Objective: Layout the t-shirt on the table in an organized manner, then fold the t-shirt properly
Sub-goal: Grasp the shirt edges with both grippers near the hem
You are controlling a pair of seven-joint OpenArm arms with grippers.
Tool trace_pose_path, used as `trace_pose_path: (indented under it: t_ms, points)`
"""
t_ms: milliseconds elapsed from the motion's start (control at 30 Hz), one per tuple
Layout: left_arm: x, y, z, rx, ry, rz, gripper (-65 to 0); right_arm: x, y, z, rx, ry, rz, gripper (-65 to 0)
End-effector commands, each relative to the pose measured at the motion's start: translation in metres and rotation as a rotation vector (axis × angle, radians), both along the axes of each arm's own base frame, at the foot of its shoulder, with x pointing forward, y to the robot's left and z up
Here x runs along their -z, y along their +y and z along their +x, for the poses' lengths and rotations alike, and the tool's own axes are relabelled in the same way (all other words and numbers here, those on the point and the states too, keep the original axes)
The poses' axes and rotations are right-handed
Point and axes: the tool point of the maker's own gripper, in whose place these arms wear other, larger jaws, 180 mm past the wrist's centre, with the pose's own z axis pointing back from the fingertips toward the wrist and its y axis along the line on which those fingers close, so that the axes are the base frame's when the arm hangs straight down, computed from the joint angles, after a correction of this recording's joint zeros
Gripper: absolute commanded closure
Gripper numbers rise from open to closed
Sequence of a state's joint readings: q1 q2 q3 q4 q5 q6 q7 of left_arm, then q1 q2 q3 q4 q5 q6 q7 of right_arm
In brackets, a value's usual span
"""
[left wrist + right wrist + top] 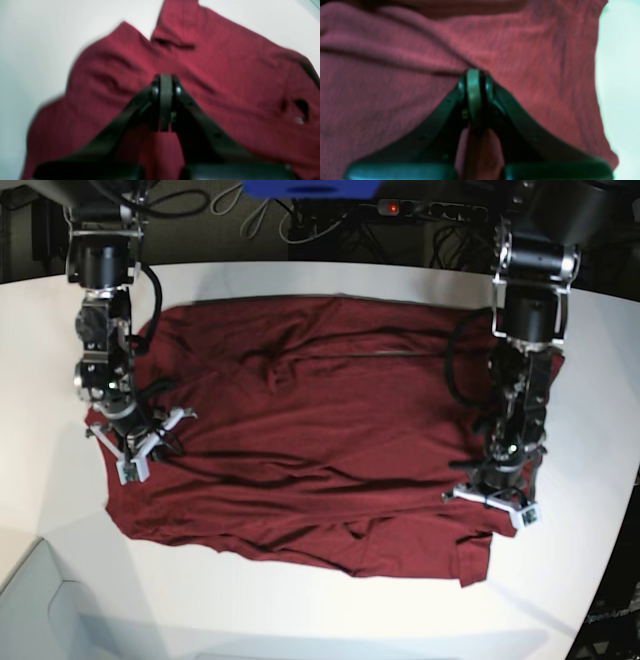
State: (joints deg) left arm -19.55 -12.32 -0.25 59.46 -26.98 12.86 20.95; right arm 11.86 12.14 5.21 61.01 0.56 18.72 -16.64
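The dark maroon t-shirt (320, 430) lies spread across the white table (300, 620), wrinkled, with its lower hem uneven. In the base view my right gripper (140, 448) sits at the shirt's left edge. Its wrist view shows it (473, 75) shut, with a crease of the t-shirt (395, 87) running right into the fingertips. My left gripper (497, 500) is over the shirt's right side. The left wrist view, which is blurred, shows it (165, 80) shut above the t-shirt (225, 75) with nothing visible between the fingers.
Cables and a power strip (440, 210) lie beyond the table's far edge. The table's curved edge (605, 580) runs close by on the right. A pale grey lower surface (40, 600) shows at the bottom left. Bare table (37, 50) flanks the shirt.
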Motion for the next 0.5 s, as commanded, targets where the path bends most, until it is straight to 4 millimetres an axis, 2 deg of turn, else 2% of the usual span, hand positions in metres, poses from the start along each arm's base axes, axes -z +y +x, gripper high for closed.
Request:
trace_pose_path:
  t_ms: [0,67,233,400,467]
  points:
    - [-0.019,0.012,0.002,-0.021,-0.045,0.012,-0.4,0.001,-0.014,0.004,0.015,0.024,-0.026,-1.5]
    - [-0.008,0.006,-0.016,-0.024,-0.006,-0.028,-0.4,0.008,-0.021,0.006,0.029,0.054,-0.025,-1.5]
    - [0.018,0.023,-0.051,-0.076,0.073,-0.057,-0.4,0.010,-0.026,0.012,0.041,0.044,-0.013,-1.5]
    - [0.056,0.031,-0.070,-0.104,0.178,-0.059,-0.4,-0.011,-0.022,0.016,0.021,-0.040,-0.027,-1.5]
    - [0.063,0.036,-0.064,-0.122,0.205,-0.065,-0.4,-0.029,-0.018,0.017,0.004,-0.087,-0.044,-1.5]
